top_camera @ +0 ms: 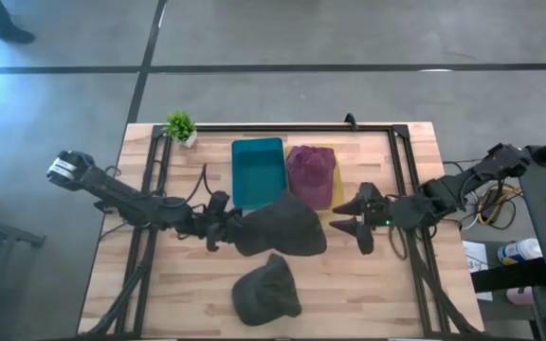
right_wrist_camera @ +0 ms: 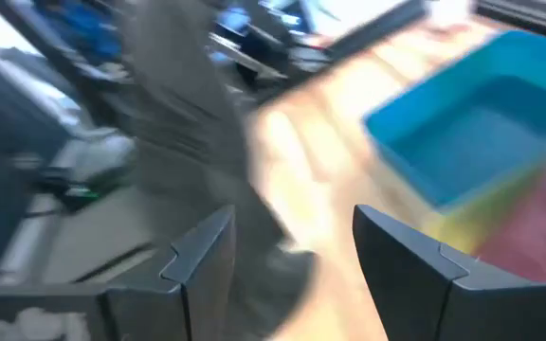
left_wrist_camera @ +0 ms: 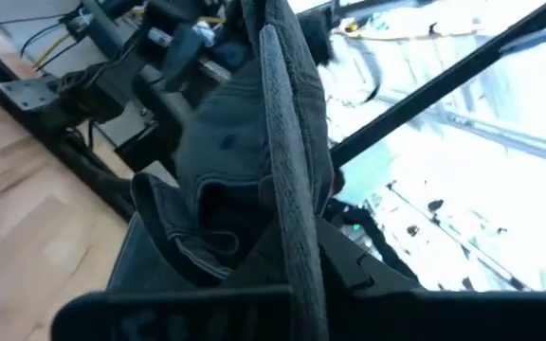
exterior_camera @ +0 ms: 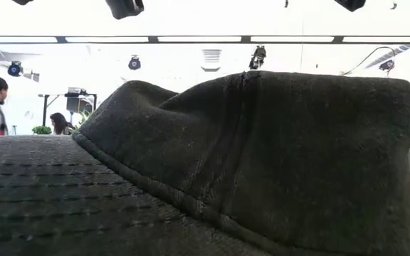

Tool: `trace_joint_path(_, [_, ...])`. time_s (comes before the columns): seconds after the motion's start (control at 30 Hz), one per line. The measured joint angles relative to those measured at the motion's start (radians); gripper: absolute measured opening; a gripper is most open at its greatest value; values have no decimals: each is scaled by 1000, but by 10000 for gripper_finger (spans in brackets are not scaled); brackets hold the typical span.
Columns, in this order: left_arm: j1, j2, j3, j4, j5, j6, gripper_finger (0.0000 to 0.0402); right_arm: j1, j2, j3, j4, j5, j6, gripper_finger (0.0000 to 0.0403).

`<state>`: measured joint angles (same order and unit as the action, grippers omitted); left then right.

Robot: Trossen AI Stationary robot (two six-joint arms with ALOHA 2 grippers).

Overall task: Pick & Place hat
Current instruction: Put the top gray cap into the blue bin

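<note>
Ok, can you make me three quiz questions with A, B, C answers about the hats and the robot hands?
1. Where is the dark grey cloth hat that the left gripper holds?
A. in the teal bin
B. lifted at the table's middle
C. on the floor

2. How many hats are on or over the table?
A. one
B. two
C. three

3. How is the right gripper?
A. open, empty
B. shut on a hat
C. hidden

Answers:
1 B, it hangs from the gripper near the teal plastic bin.
2 C, the held one, another dark hat by the front edge, and a maroon hat.
3 A, its fingers stand apart with nothing between.
</note>
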<state>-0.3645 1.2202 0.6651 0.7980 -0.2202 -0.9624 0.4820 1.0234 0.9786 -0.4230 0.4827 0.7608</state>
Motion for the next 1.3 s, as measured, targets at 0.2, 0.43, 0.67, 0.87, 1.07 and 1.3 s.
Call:
trace_joint_path(0.2, [0, 1, 21, 5, 45, 40, 7, -121, 22, -32, 210, -267, -70, 208])
trace_joint_path(0.43, [2, 2, 23, 15, 47, 52, 7, -159, 68, -32, 229, -333, -101, 208])
trace_joint_path(0.67, [16, 2, 23, 18, 45, 72, 7, -185, 124, -11, 317, -400, -139, 208])
trace_joint_path(0.87, [29, 2, 21, 19, 46, 74, 6, -240, 206, 19, 423, -527, -177, 203])
trace_joint_path(1.07, [31, 2, 17, 0, 30, 129, 11, -297, 289, 107, 428, -654, -221, 154])
trace_joint_path(1.3, [32, -3, 17, -151, -78, 219, 21, -342, 346, 220, 284, -680, -288, 36])
